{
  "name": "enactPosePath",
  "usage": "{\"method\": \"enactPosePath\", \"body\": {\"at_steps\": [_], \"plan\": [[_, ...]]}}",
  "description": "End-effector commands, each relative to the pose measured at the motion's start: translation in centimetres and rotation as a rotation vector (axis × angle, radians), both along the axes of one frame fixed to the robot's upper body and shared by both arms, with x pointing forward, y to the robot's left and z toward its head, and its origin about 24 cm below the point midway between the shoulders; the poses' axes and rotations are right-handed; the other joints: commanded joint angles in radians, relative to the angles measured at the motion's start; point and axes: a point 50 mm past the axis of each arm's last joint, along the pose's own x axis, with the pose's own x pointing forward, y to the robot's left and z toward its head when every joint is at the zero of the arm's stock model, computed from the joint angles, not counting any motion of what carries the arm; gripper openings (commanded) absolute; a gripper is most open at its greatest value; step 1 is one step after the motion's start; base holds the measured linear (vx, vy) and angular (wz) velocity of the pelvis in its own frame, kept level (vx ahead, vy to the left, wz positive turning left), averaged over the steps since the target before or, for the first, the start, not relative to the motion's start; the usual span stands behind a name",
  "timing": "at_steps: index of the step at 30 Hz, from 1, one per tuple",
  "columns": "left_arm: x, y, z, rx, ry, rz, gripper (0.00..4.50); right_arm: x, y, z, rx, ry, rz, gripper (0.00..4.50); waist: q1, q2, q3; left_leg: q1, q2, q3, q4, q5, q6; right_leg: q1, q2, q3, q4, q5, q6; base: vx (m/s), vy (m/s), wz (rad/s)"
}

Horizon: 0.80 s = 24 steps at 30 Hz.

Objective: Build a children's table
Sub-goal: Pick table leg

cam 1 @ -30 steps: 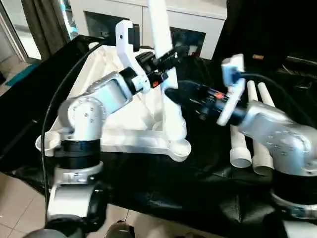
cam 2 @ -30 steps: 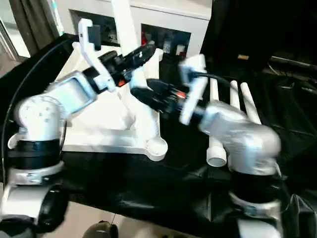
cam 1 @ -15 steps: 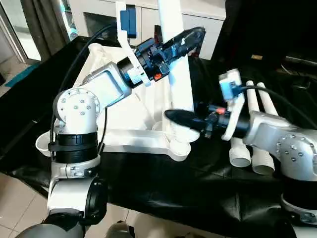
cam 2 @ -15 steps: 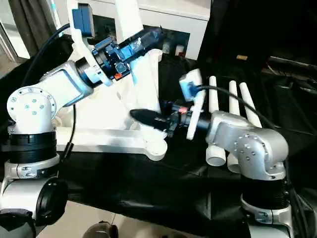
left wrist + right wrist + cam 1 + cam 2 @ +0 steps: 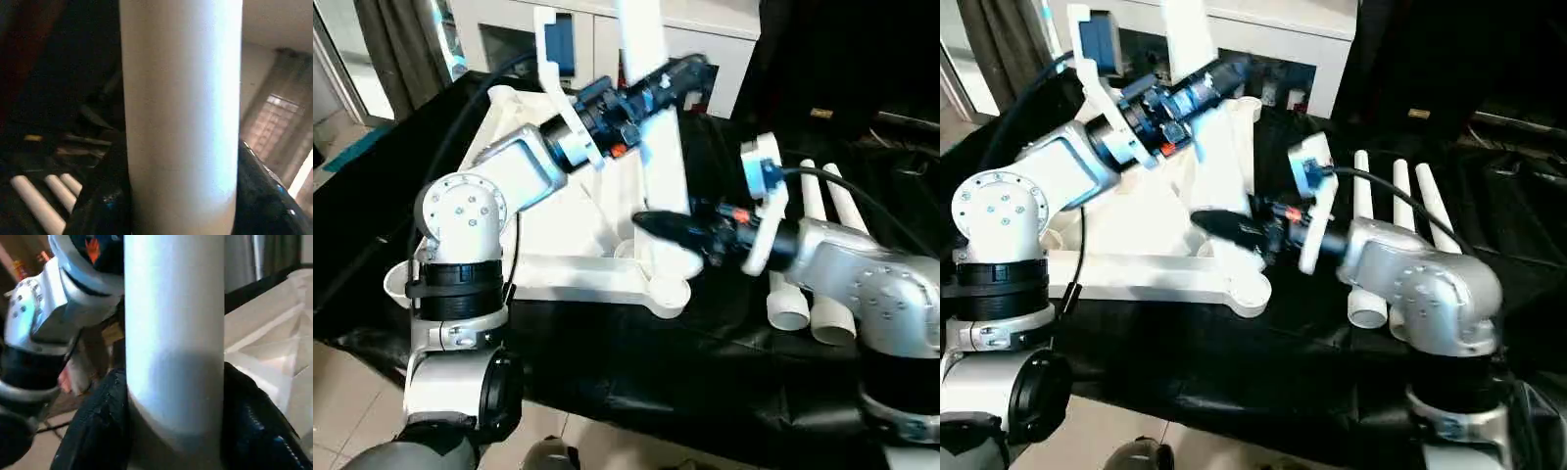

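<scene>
The children's table top (image 5: 558,230) lies upside down on black cloth, ribs up. One white leg (image 5: 661,166) is held up with its foot above the near right corner socket (image 5: 671,291). My left gripper (image 5: 683,73) is shut on the leg high up; its black fingers (image 5: 105,205) press both sides of it. My right gripper (image 5: 656,223) is shut on the same leg low down, with its fingers (image 5: 100,431) hugging the leg. Three more legs (image 5: 815,255) lie side by side on the cloth to the right.
The black-covered bench (image 5: 636,372) ends at a front edge near me, with tiled floor (image 5: 342,411) below at left. A white cabinet (image 5: 705,39) stands behind. A round corner socket (image 5: 403,281) sits at the near left by my left arm.
My right gripper stayed low down and its fingers closed in on the leg. My left gripper shifted higher up the leg.
</scene>
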Motion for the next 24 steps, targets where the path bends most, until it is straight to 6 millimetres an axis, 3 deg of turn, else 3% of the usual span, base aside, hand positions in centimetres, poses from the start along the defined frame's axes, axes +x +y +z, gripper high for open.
{"method": "enactPosePath", "body": {"at_steps": [1, 7, 8, 12, 13, 23, 24], "plan": [[-0.6, -1.2, 0.0, 0.042, -0.018, -0.023, 2.57, 1.2, -0.6, 0.7, -0.01, -0.032, -0.131, 2.07, 0.0, 0.008, -0.086, 0.024, 0.066, -0.027, -0.063, -0.105, -0.049, 0.049, -0.09, 0.05, -0.076, -0.022, -0.208, 0.0, 0.0, 0.0], [0.5, -1.9, -2.1, 0.214, 0.043, 0.268, 3.01, 2.1, 0.5, 0.7, -0.051, -0.056, -0.236, 1.99, -0.002, 0.006, -0.085, 0.025, 0.069, -0.027, -0.067, -0.113, -0.063, 0.049, -0.089, 0.053, -0.079, -0.037, -0.172, 0.0, 0.0, 0.0], [0.7, -1.9, -2.2, 0.188, 0.066, 0.31, 2.69, 2.1, 0.6, 0.7, -0.062, -0.06, -0.243, 1.98, -0.003, 0.008, -0.086, 0.021, 0.067, -0.028, -0.066, -0.103, -0.063, 0.051, -0.087, 0.052, -0.077, -0.023, -0.167, 0.0, 0.0, 0.0], [1.0, -1.8, -1.7, 0.134, 0.078, 0.347, 2.63, 2.2, 0.7, 0.6, -0.077, -0.065, -0.25, 1.98, -0.003, 0.005, -0.087, 0.021, 0.065, -0.027, -0.063, -0.101, -0.054, 0.053, -0.088, 0.052, -0.079, -0.008, -0.173, 0.0, 0.0, 0.0], [1.1, -1.8, -1.6, 0.132, 0.077, 0.354, 2.24, 2.2, 0.8, 0.6, -0.08, -0.066, -0.252, 1.98, -0.003, 0.005, -0.086, 0.02, 0.065, -0.027, -0.063, -0.101, -0.053, 0.052, -0.087, 0.052, -0.078, -0.007, -0.173, 0.0, 0.0, 0.0], [1.8, -0.3, -1.0, 0.131, 0.074, 0.441, 1.95, 2.0, 0.7, 0.4, -0.101, -0.075, -0.248, 1.98, -0.004, 0.008, -0.086, 0.023, 0.065, -0.028, -0.063, -0.11, -0.052, 0.049, -0.086, 0.051, -0.077, -0.006, -0.177, 0.0, 0.0, 0.0], [2.0, 0.0, -1.1, 0.139, 0.08, 0.46, 1.95, 2.0, 0.6, 0.4, -0.104, -0.077, -0.248, 1.98, -0.003, 0.014, -0.086, 0.023, 0.065, -0.028, -0.063, -0.11, -0.053, 0.048, -0.086, 0.051, -0.076, 0.0, -0.179, 0.0, 0.0, 0.0]]}}
